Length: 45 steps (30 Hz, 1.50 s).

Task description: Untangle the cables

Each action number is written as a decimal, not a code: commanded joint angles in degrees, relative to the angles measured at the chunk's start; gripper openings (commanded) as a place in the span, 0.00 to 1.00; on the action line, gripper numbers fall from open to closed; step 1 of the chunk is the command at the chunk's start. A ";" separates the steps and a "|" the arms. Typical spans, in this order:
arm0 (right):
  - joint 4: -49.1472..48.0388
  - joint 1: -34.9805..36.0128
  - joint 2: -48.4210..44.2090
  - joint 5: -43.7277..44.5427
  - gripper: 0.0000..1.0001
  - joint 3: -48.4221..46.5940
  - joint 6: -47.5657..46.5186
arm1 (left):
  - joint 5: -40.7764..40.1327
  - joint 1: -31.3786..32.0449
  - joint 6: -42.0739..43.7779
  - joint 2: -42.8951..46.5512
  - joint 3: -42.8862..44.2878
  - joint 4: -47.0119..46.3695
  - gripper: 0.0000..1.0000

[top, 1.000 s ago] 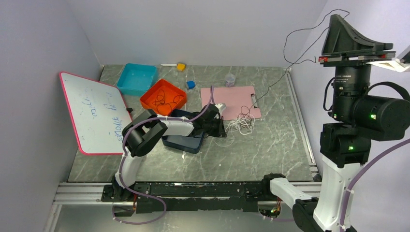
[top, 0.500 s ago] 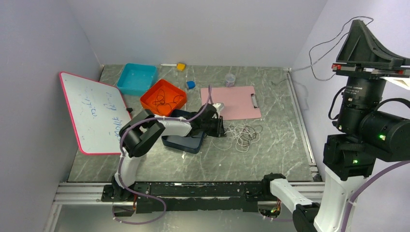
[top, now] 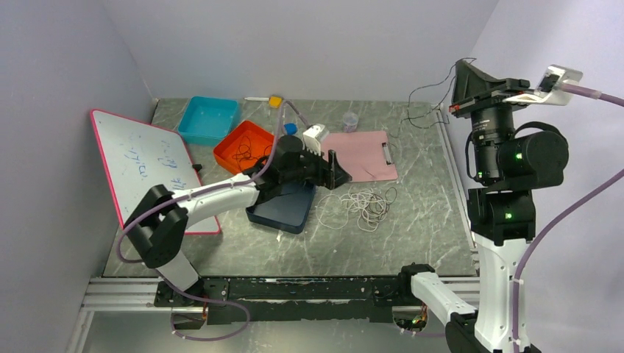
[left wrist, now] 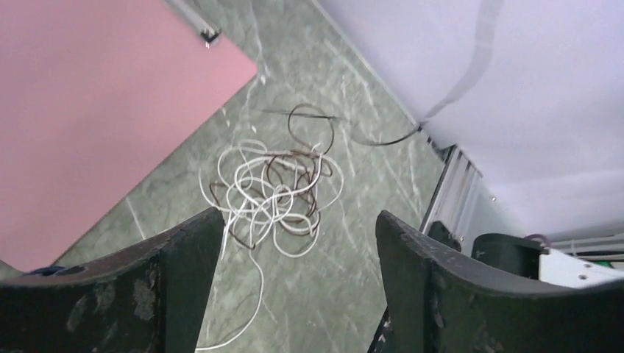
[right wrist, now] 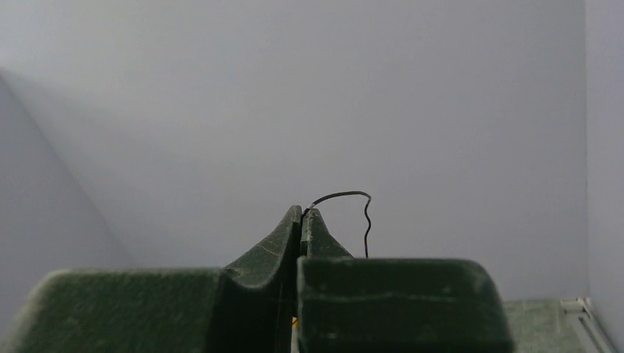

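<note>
Lying on the table, a tangle of white and brown cables is seen beside a pink clipboard; the left gripper is held above it, jaws spread, empty. Farther back, a black cable is clamped in the raised right gripper.

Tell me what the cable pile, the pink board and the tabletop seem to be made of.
Cable pile: thin plastic-sheathed wire, white and dark brown, smooth; it lies in springy loops.
Pink board: flat matte sheet with a shiny clip; plastic or coated board, unclear.
Tabletop: grey-green with pale veins and a faint sheen; stone or marble-print laminate, unclear.
</note>
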<state>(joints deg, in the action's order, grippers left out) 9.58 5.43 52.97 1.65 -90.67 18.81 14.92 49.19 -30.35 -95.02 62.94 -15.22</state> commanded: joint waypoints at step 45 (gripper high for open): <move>-14.52 0.02 5.48 -32.92 0.00 16.38 20.83 | 22.39 -9.11 14.93 15.85 10.45 -3.01 0.85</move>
<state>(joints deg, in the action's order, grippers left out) -1.43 5.43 58.89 -29.43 -74.78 36.97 33.36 40.21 -13.10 -77.28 71.64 -13.72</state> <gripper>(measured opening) 0.013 0.846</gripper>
